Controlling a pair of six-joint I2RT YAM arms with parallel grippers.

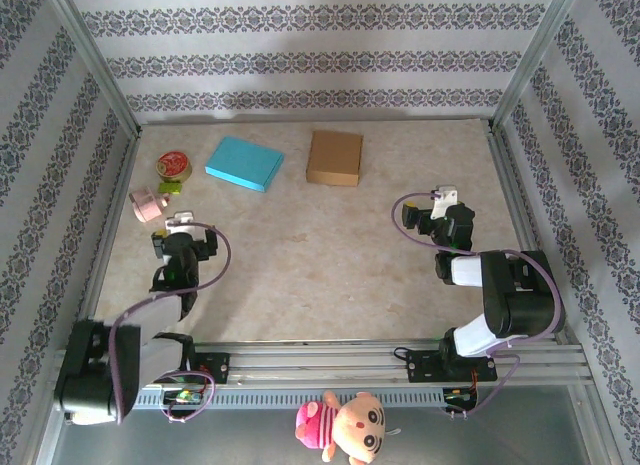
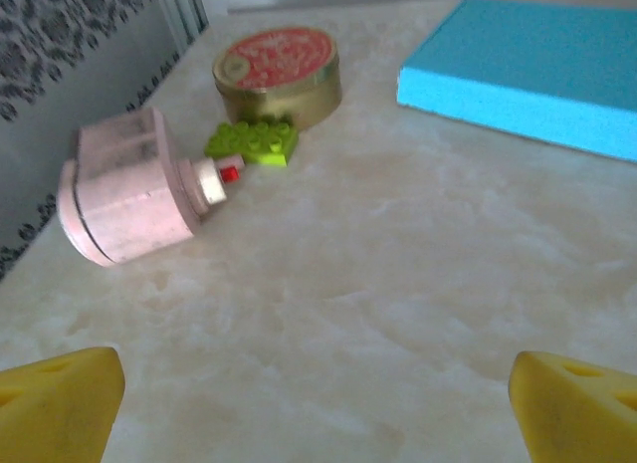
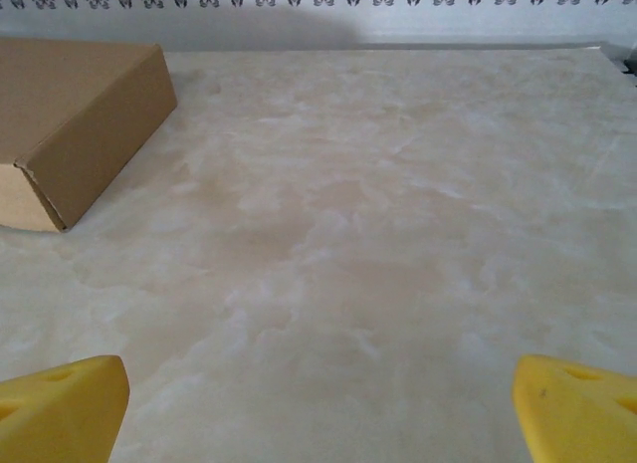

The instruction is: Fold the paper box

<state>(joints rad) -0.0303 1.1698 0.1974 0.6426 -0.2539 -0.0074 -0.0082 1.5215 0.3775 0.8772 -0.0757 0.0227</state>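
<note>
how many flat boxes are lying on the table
2: a blue box at the far side, left of centre, and a brown cardboard box just right of it, not touching it. Nothing seems to hide another.

walls: grey floral striped wallpaper, three sides
counter: pale beige marbled top
corner posts: plain metal
light: soft, even
</note>
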